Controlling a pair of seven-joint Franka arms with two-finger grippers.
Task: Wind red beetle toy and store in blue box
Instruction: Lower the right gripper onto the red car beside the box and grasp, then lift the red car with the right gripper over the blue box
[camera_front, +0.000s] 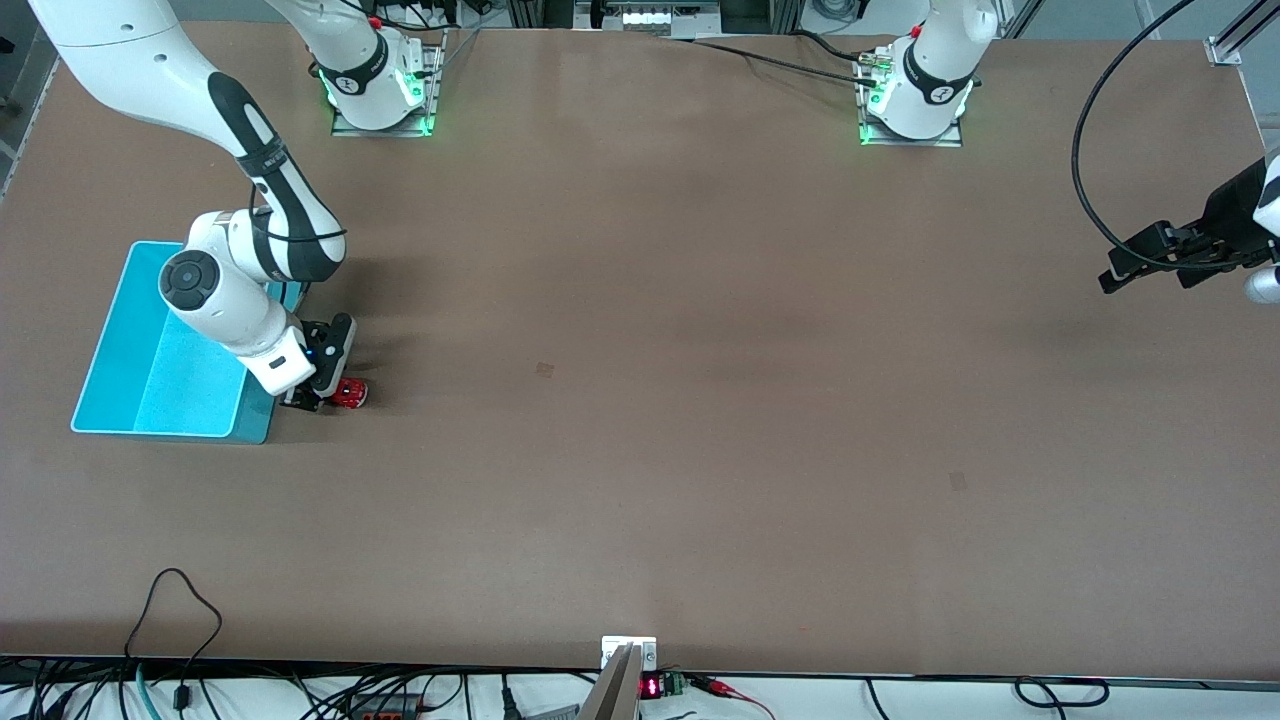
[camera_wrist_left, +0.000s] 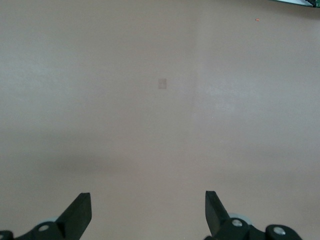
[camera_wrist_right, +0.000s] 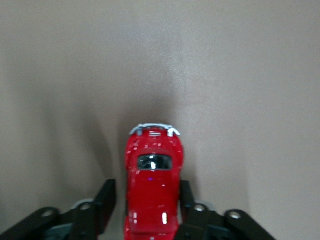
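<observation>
A: Right gripper (camera_front: 322, 397)?
B: Low at the table, just beside the blue box's corner nearer the front camera. Fingers (camera_wrist_right: 105, 202) sit either side of the red beetle toy (camera_wrist_right: 153, 187); one finger looks to touch its side, a sliver of gap shows at the other. Can't tell if it's actually clamped.

A: Toy position?
B: On the brown table (camera_front: 640, 400), wheels down, silver bumper pointing away from the gripper. It's just outside the blue box (camera_front: 170, 350), not in it.

A: Box?
B: Turquoise, open-topped, at the right arm's end of the table, partly covered by the arm.

A: Left gripper (camera_wrist_left: 147, 212)?
B: Waiting, held up over the table's edge at the left arm's end. Fingers spread wide, nothing between them, only bare tabletop below.
</observation>
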